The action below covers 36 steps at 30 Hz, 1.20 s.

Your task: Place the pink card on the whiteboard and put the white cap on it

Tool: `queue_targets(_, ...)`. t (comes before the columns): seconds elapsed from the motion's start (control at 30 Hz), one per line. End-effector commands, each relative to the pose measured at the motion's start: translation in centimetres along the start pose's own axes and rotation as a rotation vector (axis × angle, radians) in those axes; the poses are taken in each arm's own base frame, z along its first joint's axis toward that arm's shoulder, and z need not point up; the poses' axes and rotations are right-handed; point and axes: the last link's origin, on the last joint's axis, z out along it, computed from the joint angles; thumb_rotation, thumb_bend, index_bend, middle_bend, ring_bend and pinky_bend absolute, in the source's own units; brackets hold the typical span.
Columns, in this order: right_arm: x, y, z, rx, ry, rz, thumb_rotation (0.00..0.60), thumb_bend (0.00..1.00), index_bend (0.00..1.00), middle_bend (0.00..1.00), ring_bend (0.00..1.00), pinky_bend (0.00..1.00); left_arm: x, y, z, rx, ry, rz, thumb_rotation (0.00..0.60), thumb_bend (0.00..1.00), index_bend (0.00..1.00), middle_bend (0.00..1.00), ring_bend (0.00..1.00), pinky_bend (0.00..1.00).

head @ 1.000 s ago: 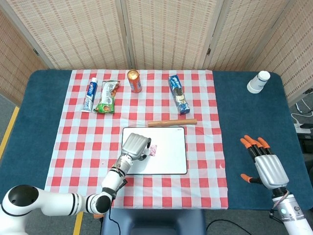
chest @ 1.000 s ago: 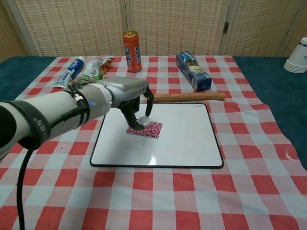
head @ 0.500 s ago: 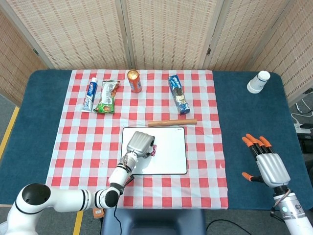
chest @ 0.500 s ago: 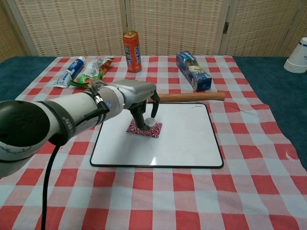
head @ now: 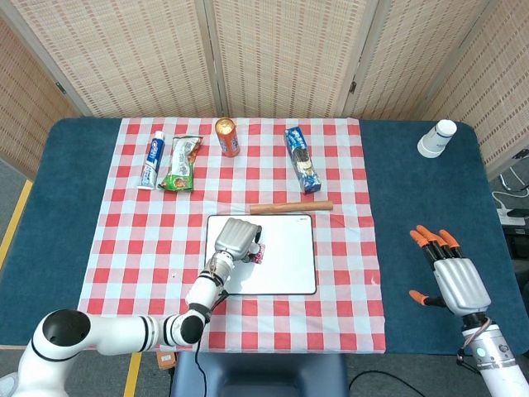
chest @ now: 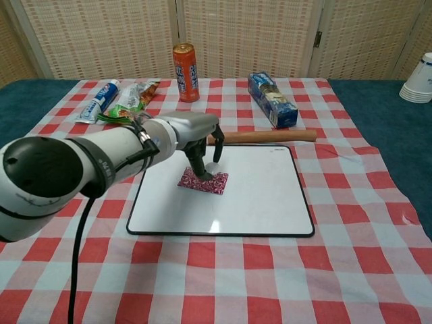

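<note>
The pink patterned card (chest: 201, 181) lies flat on the whiteboard (chest: 270, 196), left of its middle. In the head view the card (head: 259, 253) shows only as a sliver beside my left hand (head: 234, 240). In the chest view my left hand (chest: 200, 138) hangs over the card with its fingers pointing down. It pinches the small white cap (chest: 214, 165) at the card's far right part. Whether the cap touches the card I cannot tell. My right hand (head: 450, 277) hovers open, fingers spread, over the blue table at the far right.
A wooden stick (chest: 263, 136) lies along the whiteboard's far edge. Behind it stand an orange can (chest: 185, 63), a toothpaste tube (chest: 98, 100), a green snack bag (chest: 132, 96) and a blue cookie box (chest: 272, 98). Stacked paper cups (head: 436, 138) sit at the far right corner.
My left hand has carried the white cap slightly to the right. The right hand has barely moved.
</note>
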Motion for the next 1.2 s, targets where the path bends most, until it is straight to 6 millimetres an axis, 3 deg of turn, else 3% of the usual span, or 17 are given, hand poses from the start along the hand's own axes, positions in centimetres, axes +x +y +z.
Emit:
queue_targets(0.03, 0.0, 0.0, 0.0, 0.0, -0.001, -0.001, 0.6, 0.04, 0.0, 0.0, 0.0, 0.0, -0.1, -0.1, 0.1, -0.002, -0.007, 0.0, 0.6, 0.27, 0.54, 0.97, 1.0, 1.0)
queue_targets(0.57, -0.1, -0.1, 0.1, -0.003, -0.003, -0.004, 0.6, 0.04, 0.0, 0.0, 0.0, 0.0, 0.0, -0.6, 0.2, -0.005, 0.006, -0.035, 0.6, 0.23, 0.46, 0.96, 1.0, 0.99)
queue_targets(0.83, 0.0, 0.0, 0.1, -0.002, 0.0, -0.001, 0.6, 0.04, 0.0, 0.0, 0.0, 0.0, 0.6, -1.8, -0.2, 0.012, 0.031, -0.029, 0.6, 0.23, 0.45, 0.95, 1.0, 0.99)
queue_targets(1.0, 0.1, -0.2, -0.2, 0.009, 0.006, 0.0, 0.6, 0.04, 0.0, 0.0, 0.0, 0.0, 2.9, -4.9, -3.2, 0.055, 0.128, -0.058, 0.6, 0.23, 0.47, 0.84, 0.93, 0.93)
queue_targets(1.1, 0.1, -0.4, -0.5, 0.019, 0.007, 0.0, 0.6, 0.04, 0.0, 0.0, 0.0, 0.0, 3.6, -8.0, -6.7, 0.093, 0.238, -0.14, 0.6, 0.23, 0.45, 0.7, 0.78, 0.85)
queue_targets(1.2, 0.0, -0.5, -0.8, 0.029, 0.006, -0.003, 0.6, 0.04, 0.0, 0.0, 0.0, 0.0, 2.9, -11.5, -10.3, 0.112, 0.385, -0.27, 0.6, 0.24, 0.4, 0.55, 0.61, 0.77)
